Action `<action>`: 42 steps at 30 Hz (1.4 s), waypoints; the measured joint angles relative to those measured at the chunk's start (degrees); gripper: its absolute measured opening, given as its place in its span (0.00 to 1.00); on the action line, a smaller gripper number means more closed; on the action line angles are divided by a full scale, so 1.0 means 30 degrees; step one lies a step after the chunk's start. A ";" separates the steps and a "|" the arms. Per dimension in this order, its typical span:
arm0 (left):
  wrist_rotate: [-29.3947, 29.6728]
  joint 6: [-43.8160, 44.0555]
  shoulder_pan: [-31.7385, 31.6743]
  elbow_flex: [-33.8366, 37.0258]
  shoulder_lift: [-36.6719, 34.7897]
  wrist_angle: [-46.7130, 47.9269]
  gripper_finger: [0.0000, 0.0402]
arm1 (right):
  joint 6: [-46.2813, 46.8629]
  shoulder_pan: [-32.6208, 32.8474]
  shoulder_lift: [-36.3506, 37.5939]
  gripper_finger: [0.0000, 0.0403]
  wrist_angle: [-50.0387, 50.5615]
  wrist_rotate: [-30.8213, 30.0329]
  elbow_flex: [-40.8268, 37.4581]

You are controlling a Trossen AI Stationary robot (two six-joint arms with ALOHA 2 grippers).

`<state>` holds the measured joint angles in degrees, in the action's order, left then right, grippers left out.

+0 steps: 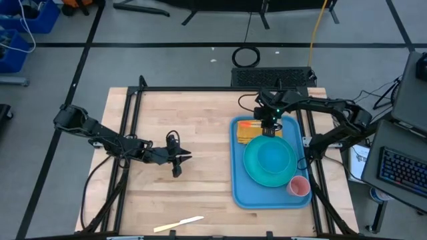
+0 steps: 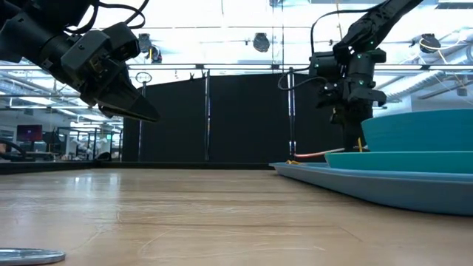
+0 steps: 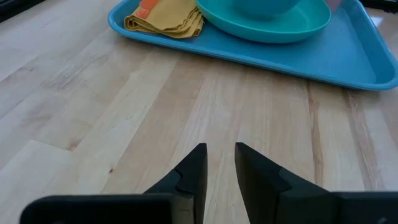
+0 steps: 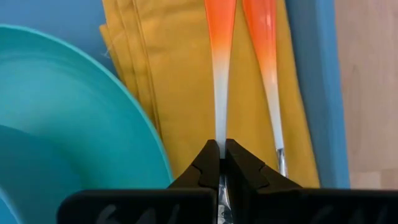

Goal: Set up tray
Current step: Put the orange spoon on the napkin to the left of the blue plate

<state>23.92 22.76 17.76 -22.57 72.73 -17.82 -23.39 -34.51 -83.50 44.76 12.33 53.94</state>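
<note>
The blue tray [image 1: 239,180] lies on the table's right part. It carries a turquoise plate [image 1: 252,163] with a bowl [image 1: 273,157], a pink cup [image 1: 298,186] and a folded yellow napkin [image 4: 180,81] at its far end. Two utensils with orange-to-white handles are over the napkin: one [image 4: 220,74] is in my right gripper [image 4: 222,155], which is shut on it, and the other [image 4: 266,68] lies beside it. My left gripper [image 3: 220,165] hangs over bare wood left of the tray, slightly open and holding nothing. My right gripper pinches the left utensil between its two fingers at the narrow end of the handle [image 4: 221,134], where white turns to metal. The fingers come steeply from above. The orange end points away over the napkin; whether it rests on the napkin, I cannot tell.
A pale utensil [image 1: 179,225] lies near the table's front edge, left of the tray. Bare wood [image 1: 173,120] stretches across the table's left half. Black frame rails [image 1: 127,147] run along the table's sides.
</note>
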 joint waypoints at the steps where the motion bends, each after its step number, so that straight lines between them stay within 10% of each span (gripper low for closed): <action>1: 0.0000 0.0000 0.0000 0.0000 0.0000 0.0000 0.21 | -0.0004 -0.0004 0.0000 0.00 0.0004 -0.0004 -0.0071; 42: 0.0004 0.0000 0.0000 0.0000 0.0000 0.0000 0.21 | -0.0958 -0.1033 -0.1501 0.00 0.0246 0.0485 -0.0183</action>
<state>23.93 22.76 17.76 -22.57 72.73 -17.82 -26.26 -37.61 -88.01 45.50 13.78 53.39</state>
